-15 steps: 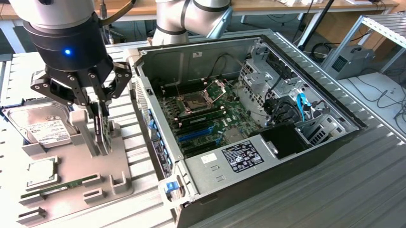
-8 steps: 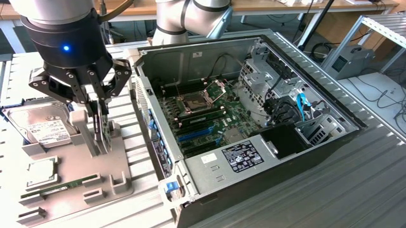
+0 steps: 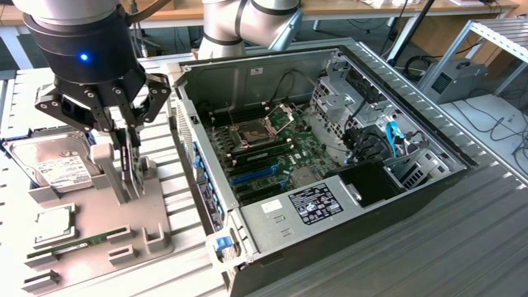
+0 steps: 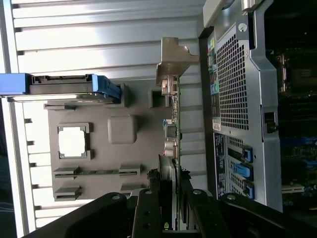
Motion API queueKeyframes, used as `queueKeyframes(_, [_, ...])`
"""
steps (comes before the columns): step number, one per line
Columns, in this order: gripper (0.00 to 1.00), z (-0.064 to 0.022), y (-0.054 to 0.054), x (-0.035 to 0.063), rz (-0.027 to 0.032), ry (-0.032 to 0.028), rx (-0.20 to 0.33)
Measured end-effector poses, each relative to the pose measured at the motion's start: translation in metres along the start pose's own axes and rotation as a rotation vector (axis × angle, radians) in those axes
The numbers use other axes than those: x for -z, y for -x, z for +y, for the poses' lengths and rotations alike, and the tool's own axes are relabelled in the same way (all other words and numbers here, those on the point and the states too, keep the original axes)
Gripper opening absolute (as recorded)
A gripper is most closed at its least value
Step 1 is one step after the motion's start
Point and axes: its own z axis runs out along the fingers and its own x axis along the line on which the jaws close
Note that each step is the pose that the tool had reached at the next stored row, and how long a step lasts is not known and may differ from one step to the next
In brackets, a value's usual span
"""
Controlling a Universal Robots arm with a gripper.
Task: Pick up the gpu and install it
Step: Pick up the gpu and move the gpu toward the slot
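The gpu hangs on edge above the grey holder tray, at the exterior view's left. From there it shows only as a thin dark edge. My gripper reaches straight down over it, its fingers pressed against both faces of the card, shut on it. In the wrist view the gpu runs as a narrow strip with its silver end bracket at the far end, and my gripper clamps the near end. The card has lifted from its slot.
The open computer case lies beside the tray, its green motherboard exposed; its perforated rear panel faces the card. On the tray sit a hard drive, a CPU and a RAM stick.
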Motion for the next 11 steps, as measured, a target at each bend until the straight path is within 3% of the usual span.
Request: queueKeyframes(11, [0.26, 0.0002, 0.0002, 0.0074, -0.0001, 0.0, 0.0])
